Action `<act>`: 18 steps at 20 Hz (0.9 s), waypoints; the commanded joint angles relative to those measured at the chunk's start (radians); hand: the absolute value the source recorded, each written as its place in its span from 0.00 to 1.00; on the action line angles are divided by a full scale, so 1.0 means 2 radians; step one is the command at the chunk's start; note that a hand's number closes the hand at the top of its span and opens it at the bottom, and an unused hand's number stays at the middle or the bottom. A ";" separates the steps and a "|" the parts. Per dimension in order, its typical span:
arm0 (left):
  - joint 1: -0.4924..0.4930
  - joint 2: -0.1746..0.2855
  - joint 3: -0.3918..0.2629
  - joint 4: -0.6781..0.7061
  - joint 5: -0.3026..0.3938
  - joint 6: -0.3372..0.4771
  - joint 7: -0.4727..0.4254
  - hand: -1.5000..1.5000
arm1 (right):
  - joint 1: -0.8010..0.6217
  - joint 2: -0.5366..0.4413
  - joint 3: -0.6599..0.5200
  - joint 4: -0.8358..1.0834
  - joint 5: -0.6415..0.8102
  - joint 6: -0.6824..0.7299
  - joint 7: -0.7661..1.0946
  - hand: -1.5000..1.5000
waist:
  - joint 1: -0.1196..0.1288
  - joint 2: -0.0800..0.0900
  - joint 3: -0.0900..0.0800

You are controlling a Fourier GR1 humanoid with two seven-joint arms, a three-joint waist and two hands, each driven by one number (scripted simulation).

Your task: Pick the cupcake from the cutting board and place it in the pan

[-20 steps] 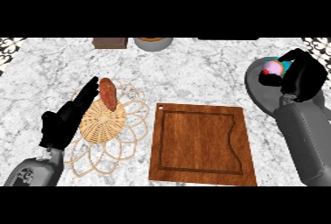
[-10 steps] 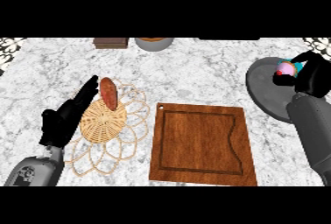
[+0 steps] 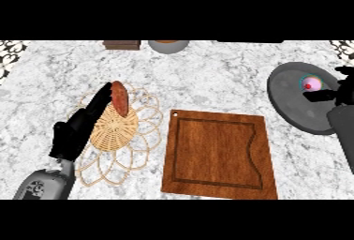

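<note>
Cupcake point(image 3: 311, 84) now sits in the pan point(image 3: 294, 104) and the right hand point(image 3: 340, 96) has spread open. Its thumb point(image 3: 319, 95) is just beside it though, so pulling away could tip it.

Table point(image 3: 221, 70): white-grey veined marble top, evenly lit. Far edge: brown wooden box point(image 3: 121, 45), grey bowl point(image 3: 168, 46), both cut off. Far corners: dark patterned surface point(image 3: 10, 47).

Left hand point(image 3: 75, 133): black, lower left, fingers straight and together, pointing up and to the right, at rest.
Left forearm point(image 3: 47, 183): grey, rising from the lower edge.
Right hand point(image 3: 337, 93): black, at the right edge, fingers uncurled, thumb stretched leftward.
Right forearm point(image 3: 344, 133): grey, directly below it.
</note>
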 commanded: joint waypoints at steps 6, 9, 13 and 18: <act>-0.011 -0.008 0.006 0.002 -0.001 0.003 0.003 0.50 | -0.004 -0.009 -0.111 0.001 -0.130 -0.007 -0.181 0.00 | 0.003 0.004 0.002; -0.021 0.004 0.020 0.023 0.007 -0.011 0.004 0.50 | 0.002 0.004 -0.155 -0.023 -0.186 -0.010 -0.245 0.00 | -0.004 0.004 0.002; -0.004 -0.001 0.018 -0.008 0.008 -0.006 0.015 0.50 | 0.019 -0.017 -0.205 -0.015 -0.251 0.057 -0.309 0.00 | -0.004 -0.001 0.001; -0.010 -0.005 0.012 -0.027 0.001 -0.007 0.041 0.50 | 0.052 -0.012 -0.228 0.012 -0.294 0.113 -0.395 0.00 | -0.006 -0.003 0.000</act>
